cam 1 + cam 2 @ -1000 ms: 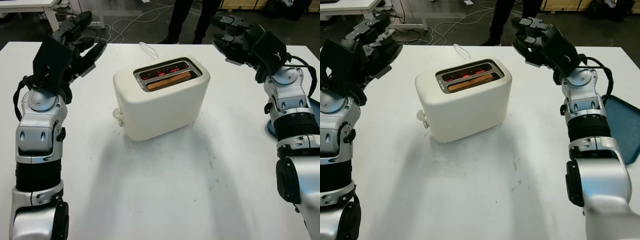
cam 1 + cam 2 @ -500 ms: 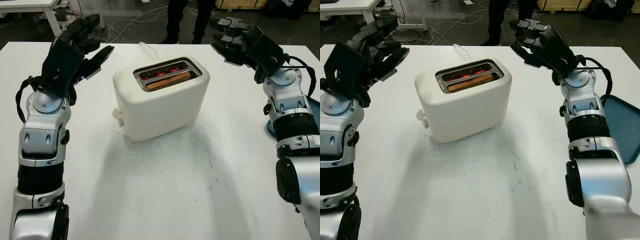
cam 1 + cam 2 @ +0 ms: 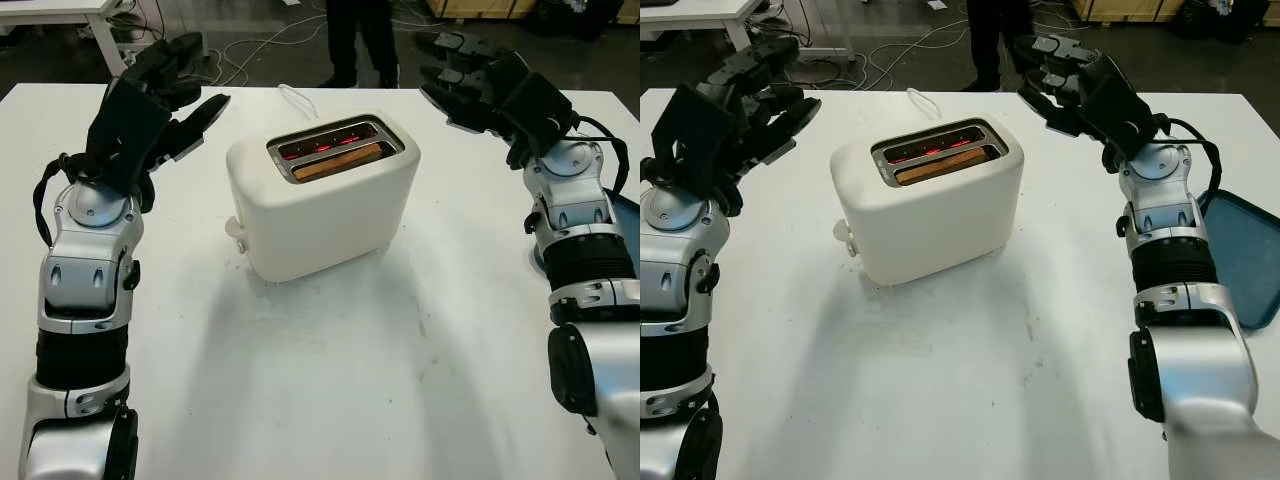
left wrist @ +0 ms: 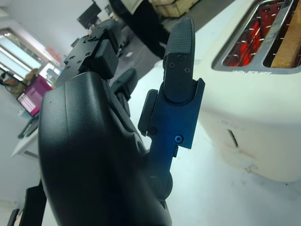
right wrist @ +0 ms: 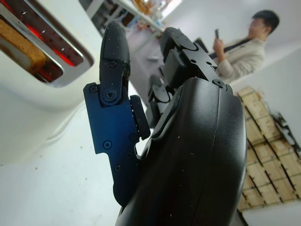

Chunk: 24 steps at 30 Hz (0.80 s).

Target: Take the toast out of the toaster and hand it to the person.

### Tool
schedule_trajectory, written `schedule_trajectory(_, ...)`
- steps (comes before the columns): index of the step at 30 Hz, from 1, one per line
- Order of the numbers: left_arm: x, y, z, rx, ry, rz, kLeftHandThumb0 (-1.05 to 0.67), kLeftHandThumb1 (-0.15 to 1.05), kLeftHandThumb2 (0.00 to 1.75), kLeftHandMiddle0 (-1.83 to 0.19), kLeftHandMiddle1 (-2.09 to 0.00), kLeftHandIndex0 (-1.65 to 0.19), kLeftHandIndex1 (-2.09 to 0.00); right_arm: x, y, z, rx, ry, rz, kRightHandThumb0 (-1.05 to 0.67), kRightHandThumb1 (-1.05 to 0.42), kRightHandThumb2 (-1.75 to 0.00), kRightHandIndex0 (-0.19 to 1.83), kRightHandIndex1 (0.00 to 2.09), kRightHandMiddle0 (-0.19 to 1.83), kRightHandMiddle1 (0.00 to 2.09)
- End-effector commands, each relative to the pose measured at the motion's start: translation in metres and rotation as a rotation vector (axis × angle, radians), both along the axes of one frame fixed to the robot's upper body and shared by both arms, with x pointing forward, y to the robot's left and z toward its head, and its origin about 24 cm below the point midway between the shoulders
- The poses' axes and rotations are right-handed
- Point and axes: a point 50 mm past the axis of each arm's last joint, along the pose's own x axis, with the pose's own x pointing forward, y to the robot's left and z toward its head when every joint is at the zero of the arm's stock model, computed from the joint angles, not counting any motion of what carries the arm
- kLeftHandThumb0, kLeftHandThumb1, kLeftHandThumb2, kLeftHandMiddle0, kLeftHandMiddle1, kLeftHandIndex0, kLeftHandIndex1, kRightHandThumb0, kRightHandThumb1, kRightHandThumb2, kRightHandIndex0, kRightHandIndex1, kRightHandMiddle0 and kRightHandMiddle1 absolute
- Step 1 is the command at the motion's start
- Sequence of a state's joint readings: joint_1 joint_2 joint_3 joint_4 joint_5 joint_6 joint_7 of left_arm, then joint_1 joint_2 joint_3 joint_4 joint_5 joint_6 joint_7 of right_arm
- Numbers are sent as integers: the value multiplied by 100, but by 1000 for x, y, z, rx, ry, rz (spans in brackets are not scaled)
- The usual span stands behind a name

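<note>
A cream toaster (image 3: 322, 195) stands mid-table with two slots on top. The near slot holds a slice of toast (image 3: 338, 160), sunk level with the rim. The far slot glows red. My left hand (image 3: 168, 88) hangs open above the table to the toaster's left, holding nothing. My right hand (image 3: 462, 72) is open too, raised off the toaster's far right corner. In the left wrist view the toast (image 4: 288, 43) shows as a brown edge inside the toaster (image 4: 256, 117). A person (image 3: 358, 40) stands beyond the table's far edge, legs in view.
A blue tray (image 3: 1248, 255) lies at the table's right edge beside my right forearm. The toaster's white cord (image 3: 297, 98) runs off the far edge. Cables cross the floor behind. Bare white table (image 3: 330, 380) spreads in front of the toaster.
My left hand has barely moved. My right hand has shifted slightly left toward the toaster. The person's legs have moved a little to the left.
</note>
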State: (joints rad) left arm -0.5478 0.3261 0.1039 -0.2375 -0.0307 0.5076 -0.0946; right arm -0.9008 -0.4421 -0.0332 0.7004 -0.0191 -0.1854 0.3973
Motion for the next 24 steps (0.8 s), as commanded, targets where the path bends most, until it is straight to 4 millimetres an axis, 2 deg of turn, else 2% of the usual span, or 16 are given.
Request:
schedule_trajectory(1,-2,3,0,21,-5,21,-59,92,14,0,-88,-31,-18,-1,-1,-2,17,14,-3,-65,-92,-34,35,0,38,0)
schedule_trajectory(12,-2,-1,1,23,-25,21,-60,92,15,0,-86,-28,-20,-5,-1,-3,18,14,1,-61,-92,-34,32,0,37,0)
schedule_trajectory(19,-4,-1,1,14,-25,22,-60,92,15,0,-85,-27,-22,-5,5,-3,38,-10,-1,-64,-92,-33,36,2,40,2)
schedule_trajectory(24,-5,0,1,15,-28,23,-60,92,15,0,-86,-28,-23,-6,10,-4,74,29,31,-66,-92,-33,31,0,37,0)
